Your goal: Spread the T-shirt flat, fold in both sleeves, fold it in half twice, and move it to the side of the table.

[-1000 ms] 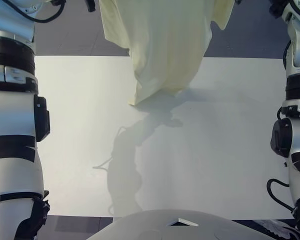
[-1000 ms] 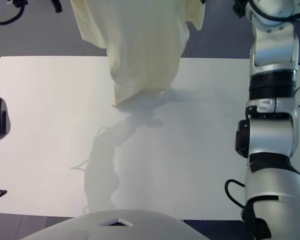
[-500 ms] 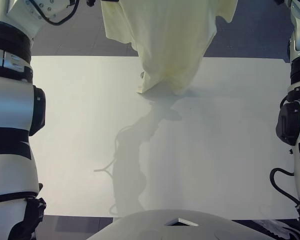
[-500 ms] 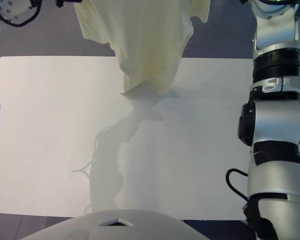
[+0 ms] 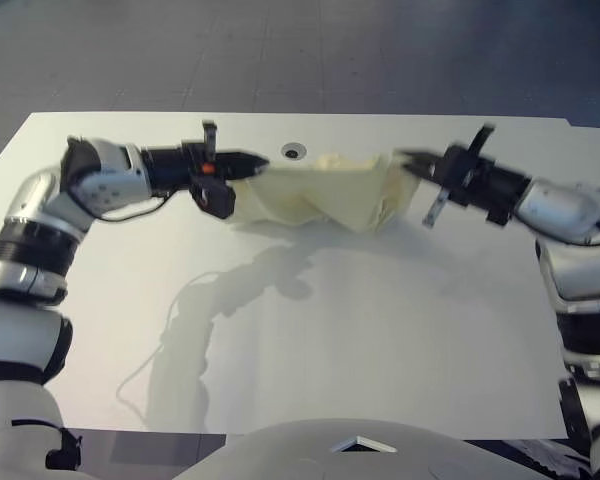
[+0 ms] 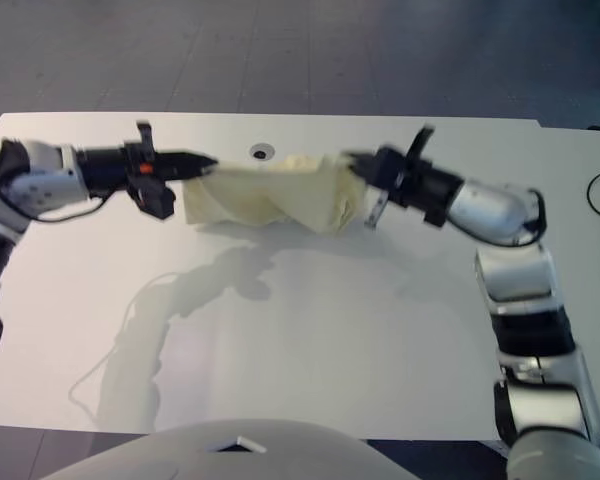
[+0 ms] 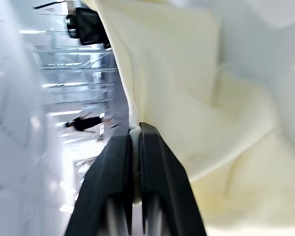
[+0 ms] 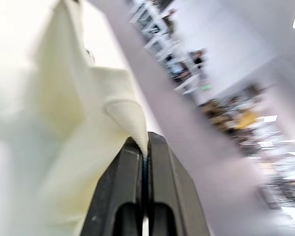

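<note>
The pale yellow T-shirt (image 5: pixel 320 195) lies bunched and creased along the far middle of the white counter (image 5: pixel 380 330), strung between the two arms, with its lower folds resting on the surface near a small round hole (image 5: pixel 294 151). The left pincer (image 5: pixel 260 163) is pressed together on the shirt's left end, with a hem edge pinched between its dark fingers in the left wrist view. The right pincer (image 5: pixel 405 158) is likewise clamped on a fold at the shirt's right end, low over the counter.
</note>
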`<state>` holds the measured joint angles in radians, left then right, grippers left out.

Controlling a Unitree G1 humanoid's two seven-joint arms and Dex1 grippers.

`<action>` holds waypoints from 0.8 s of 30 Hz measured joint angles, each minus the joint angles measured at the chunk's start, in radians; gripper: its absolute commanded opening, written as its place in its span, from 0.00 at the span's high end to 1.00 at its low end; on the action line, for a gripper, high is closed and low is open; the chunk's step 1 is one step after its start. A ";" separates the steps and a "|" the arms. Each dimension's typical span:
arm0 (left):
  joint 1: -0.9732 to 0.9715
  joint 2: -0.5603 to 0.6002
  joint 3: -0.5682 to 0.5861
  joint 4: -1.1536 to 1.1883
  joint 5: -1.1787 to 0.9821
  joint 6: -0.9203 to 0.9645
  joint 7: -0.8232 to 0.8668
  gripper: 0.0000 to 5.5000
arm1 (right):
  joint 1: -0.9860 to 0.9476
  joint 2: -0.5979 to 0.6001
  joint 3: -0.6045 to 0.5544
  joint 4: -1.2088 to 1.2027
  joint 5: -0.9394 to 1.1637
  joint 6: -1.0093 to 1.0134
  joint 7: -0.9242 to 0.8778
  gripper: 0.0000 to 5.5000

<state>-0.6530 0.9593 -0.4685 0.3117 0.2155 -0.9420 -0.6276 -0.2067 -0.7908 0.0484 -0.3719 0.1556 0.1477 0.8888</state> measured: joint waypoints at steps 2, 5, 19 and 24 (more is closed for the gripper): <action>0.097 0.044 0.002 -0.165 -0.073 0.073 -0.062 1.00 | 0.098 -0.076 -0.026 -0.126 0.063 0.055 0.081 1.00; 0.208 0.069 0.009 -0.345 -0.150 0.160 -0.123 1.00 | 0.183 -0.170 -0.060 -0.183 0.082 0.048 0.173 1.00; 0.607 0.172 0.025 -0.685 -0.272 0.418 -0.358 1.00 | 0.480 -0.304 0.005 -0.197 -0.027 -0.115 0.345 1.00; 0.663 0.148 0.024 -0.714 -0.217 0.450 -0.376 1.00 | 0.544 -0.317 0.023 -0.197 -0.063 -0.130 0.348 1.00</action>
<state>0.0097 1.1068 -0.4444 -0.4022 -0.0019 -0.4918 -1.0037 0.3373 -1.1073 0.0716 -0.5689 0.0928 0.0178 1.2373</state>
